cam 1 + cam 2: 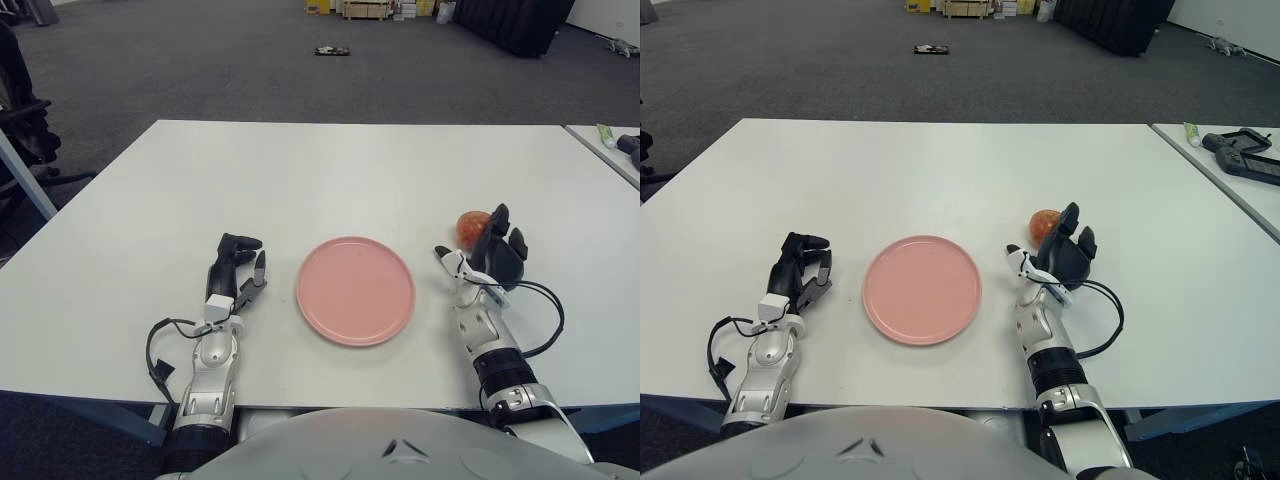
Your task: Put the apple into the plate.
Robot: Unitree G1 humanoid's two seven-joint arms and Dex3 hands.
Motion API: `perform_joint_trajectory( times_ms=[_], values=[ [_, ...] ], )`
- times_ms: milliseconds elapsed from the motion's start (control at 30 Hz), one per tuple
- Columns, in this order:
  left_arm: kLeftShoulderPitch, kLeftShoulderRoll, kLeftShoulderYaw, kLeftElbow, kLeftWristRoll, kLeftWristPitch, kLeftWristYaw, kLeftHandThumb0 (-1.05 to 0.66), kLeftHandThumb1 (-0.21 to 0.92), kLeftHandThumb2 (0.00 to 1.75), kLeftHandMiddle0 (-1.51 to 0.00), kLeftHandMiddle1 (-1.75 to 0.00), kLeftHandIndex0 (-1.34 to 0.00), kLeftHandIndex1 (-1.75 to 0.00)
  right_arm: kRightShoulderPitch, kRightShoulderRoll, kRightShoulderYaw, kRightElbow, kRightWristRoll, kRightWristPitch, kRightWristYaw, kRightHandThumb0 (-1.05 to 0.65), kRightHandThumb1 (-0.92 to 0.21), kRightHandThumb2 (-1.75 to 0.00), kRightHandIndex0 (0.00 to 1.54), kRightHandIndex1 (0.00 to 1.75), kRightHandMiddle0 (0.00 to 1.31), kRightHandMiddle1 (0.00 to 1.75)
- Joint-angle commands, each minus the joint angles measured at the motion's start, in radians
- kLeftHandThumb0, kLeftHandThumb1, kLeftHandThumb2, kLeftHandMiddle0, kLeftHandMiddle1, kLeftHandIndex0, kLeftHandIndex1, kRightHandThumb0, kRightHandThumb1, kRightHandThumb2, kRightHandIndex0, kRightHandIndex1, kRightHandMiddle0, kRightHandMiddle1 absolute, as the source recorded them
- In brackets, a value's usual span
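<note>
Surface: white table on a grey carpeted floor, with the robot's two forearms reaching onto it from the near edge.
Left hand: left hand shows on the near left of the tabletop, just left of the plate, fingers curled in and holding nothing.
Plate: pink plate lies flat and bare in the near middle of the table, between the two hands.
Right hand: right hand is near the plate's right side, fingers spread and raised, just in front of the apple and holding nothing; whether a fingertip touches the fruit cannot be told.
Apple: reddish-orange apple sits on the table just behind the right hand's fingers, to the right of the plate and outside it.
Far right: second table carries a black controller-like device and a small green-and-white item.
Far floor: small dark object lies on the carpet, with boxes behind it.
</note>
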Motion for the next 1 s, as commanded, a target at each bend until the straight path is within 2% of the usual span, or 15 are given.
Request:
perform_joint_trajectory(
  times_ms=[0, 167, 533, 767, 967],
  values=[
    [0.014, -0.004, 0.001, 0.015, 0.001, 0.022, 0.002, -0.36, 0.81, 0.69, -0.53, -1.46, -0.26, -1.75, -0.012, -0.026, 0.018, -0.030, 0.000, 0.066, 0.100, -0.88, -0.60, -0.39, 0.00, 0.00, 0.00, 0.00],
    [0.017, -0.007, 0.002, 0.013, 0.000, 0.028, 0.001, -0.36, 0.80, 0.70, -0.53, -1.48, -0.26, -1.75, -0.017, -0.042, 0.034, -0.052, -0.004, 0.103, 0.170, -0.90, -0.60, -0.39, 0.00, 0.00, 0.00, 0.00],
    [0.022, -0.009, 0.002, 0.007, 0.003, 0.032, 0.002, -0.36, 0.82, 0.67, -0.54, -1.45, -0.25, -1.75, -0.047, -0.056, 0.048, -0.053, -0.002, 0.138, 0.230, -0.88, -0.59, -0.40, 0.00, 0.00, 0.00, 0.00],
    [0.025, -0.011, 0.002, 0.003, 0.006, 0.033, 0.006, -0.36, 0.84, 0.64, -0.53, -1.43, -0.24, -1.75, -0.084, -0.048, 0.036, 0.004, 0.005, 0.122, 0.197, -0.86, -0.61, -0.43, 0.00, 0.00, 0.00, 0.00],
    [0.027, -0.011, 0.000, 0.003, 0.009, 0.027, 0.007, -0.36, 0.84, 0.64, -0.53, -1.44, -0.24, -1.75, -0.106, -0.037, 0.018, 0.056, 0.019, 0.080, 0.136, -0.82, -0.56, -0.59, 0.00, 0.00, 0.00, 0.00]
  ],
)
